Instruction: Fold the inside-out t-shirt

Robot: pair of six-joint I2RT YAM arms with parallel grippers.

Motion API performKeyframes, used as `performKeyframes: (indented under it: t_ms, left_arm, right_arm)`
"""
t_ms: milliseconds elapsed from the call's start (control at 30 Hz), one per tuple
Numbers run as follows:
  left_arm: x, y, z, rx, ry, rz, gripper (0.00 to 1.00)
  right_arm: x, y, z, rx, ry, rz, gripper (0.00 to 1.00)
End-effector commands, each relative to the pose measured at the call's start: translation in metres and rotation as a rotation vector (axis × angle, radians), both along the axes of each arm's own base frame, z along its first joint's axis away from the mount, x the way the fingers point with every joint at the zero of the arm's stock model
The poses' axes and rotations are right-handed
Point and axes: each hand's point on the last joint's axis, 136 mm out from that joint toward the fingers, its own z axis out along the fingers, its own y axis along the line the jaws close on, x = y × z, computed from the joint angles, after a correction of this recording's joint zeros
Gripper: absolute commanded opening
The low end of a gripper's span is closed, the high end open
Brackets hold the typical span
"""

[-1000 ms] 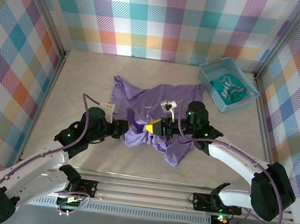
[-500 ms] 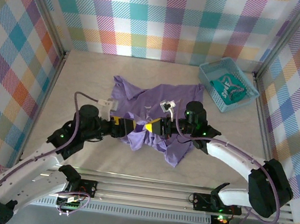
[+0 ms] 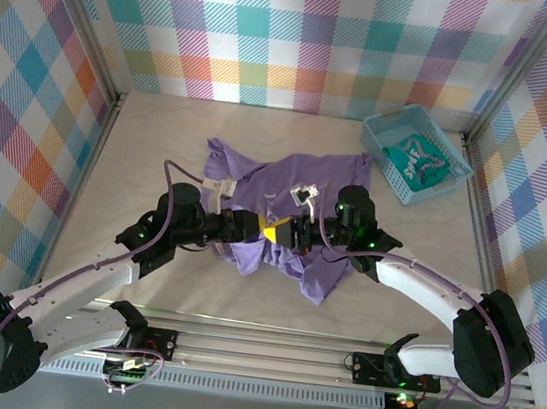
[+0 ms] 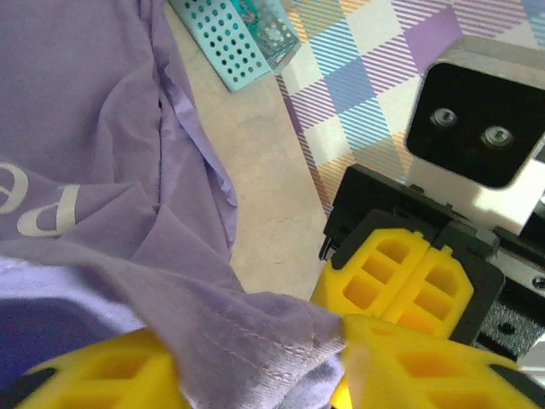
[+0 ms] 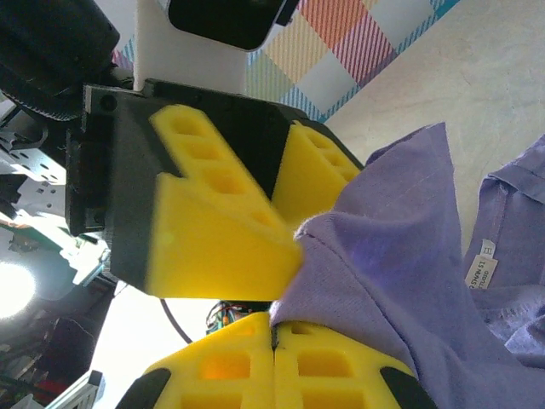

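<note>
We judge the folding as barely begun. The inside-out t-shirt (image 3: 287, 181) lies in the middle of the worktop (image 3: 160, 149) as a rumpled heap. Its upper part is spread toward the top of the frame, and a loose flap trails to the lower right. We find no clean fold, straight edge or stacked layer anywhere on it. In the right wrist view a white care label (image 5: 482, 260) sits on the outer face. In the left wrist view the hem stitching faces out and pale lettering (image 4: 43, 209) reads reversed, so the wrong side faces out. The two arms meet tip to tip at the lower centre of the cloth. The left pincer (image 3: 248, 229) is still closing on a bunched ridge of hem, with the fabric between its yellow pads (image 5: 213, 247). The right pincer (image 3: 276, 231) is pressed fully together, and the same ridge comes out at its tips, so we judge that it pinches the shirt. In the upper right of the frame the teal basket (image 3: 386, 162) holds a teal-green garment (image 3: 420, 161), well apart from the shirt. What is left, by our reckoning, is nearly everything: pull the bunch apart, lay the shirt flat with the sleeves out, then fold it over.
</note>
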Motion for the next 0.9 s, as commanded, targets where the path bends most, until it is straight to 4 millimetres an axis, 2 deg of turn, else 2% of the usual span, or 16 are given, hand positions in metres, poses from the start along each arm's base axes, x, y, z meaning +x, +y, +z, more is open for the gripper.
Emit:
performKeyframes:
  t_ms: [0, 133, 167, 300, 433, 633, 700, 767, 800, 867]
  left_arm:
    - [0.003, -0.003, 0.027, -0.048, -0.079, -0.011, 0.3]
    - [0.002, 0.006, 0.027, -0.003, -0.103, 0.012, 0.02]
    - [0.0, 0.01, 0.023, 0.033, -0.104, 0.02, 0.0]
    - [-0.013, 0.029, 0.017, 0.158, -0.114, 0.023, 0.0]
    - [-0.026, 0.03, 0.013, 0.185, -0.074, -0.028, 0.0]
    - [-0.031, 0.02, 0.017, 0.153, -0.046, -0.089, 0.0]
    - [-0.031, 0.021, 0.017, 0.159, -0.048, -0.085, 0.0]
    - [-0.03, 0.024, 0.018, 0.17, -0.051, -0.068, 0.0]
    - [-0.03, 0.026, 0.017, 0.179, -0.051, -0.06, 0.0]
    - [-0.03, 0.028, 0.016, 0.192, -0.048, -0.058, 0.0]
  right_arm:
    - [0.001, 0.001, 0.003, -0.006, -0.046, -0.009, 0.0]
    - [0.003, 0.001, -0.009, -0.078, -0.079, -0.04, 0.0]
    - [0.003, 0.001, -0.013, -0.108, -0.095, -0.046, 0.03]
    - [0.016, -0.017, -0.031, -0.275, -0.187, -0.19, 0.33]
    - [0.022, -0.025, -0.039, -0.329, -0.278, -0.247, 0.43]
    - [0.026, -0.002, -0.05, -0.336, -0.288, -0.197, 0.55]
    - [0.025, 0.006, -0.048, -0.324, -0.292, -0.167, 0.56]
    - [0.024, 0.01, -0.049, -0.314, -0.29, -0.149, 0.5]
    - [0.023, 0.011, -0.05, -0.315, -0.291, -0.141, 0.44]
    - [0.024, 0.007, -0.055, -0.345, -0.29, -0.156, 0.23]
